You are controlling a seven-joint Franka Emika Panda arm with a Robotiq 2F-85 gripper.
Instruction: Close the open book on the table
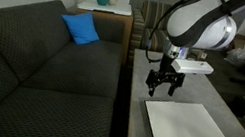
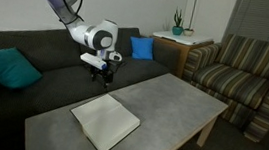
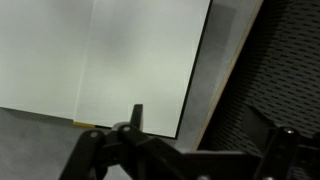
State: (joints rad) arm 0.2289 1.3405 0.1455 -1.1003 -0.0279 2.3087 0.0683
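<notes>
The book (image 1: 188, 129) lies open and flat on the grey table (image 1: 209, 94), white pages up, with a yellow edge along its near side. It also shows in an exterior view (image 2: 105, 120) and in the wrist view (image 3: 110, 60). My gripper (image 1: 163, 86) hangs above the table just beyond the book's far edge, on the sofa side, in both exterior views (image 2: 101, 77). Its fingers are spread and hold nothing. In the wrist view the gripper (image 3: 210, 125) is above the table edge (image 3: 215, 80) beside the book's corner.
A dark grey sofa (image 1: 42, 65) runs along the table's side, with a blue cushion (image 1: 82, 29) and a teal cushion (image 2: 9, 69). A striped armchair (image 2: 245, 77) stands at the table's end. A wooden side table with a potted plant (image 2: 179, 34) is in the corner.
</notes>
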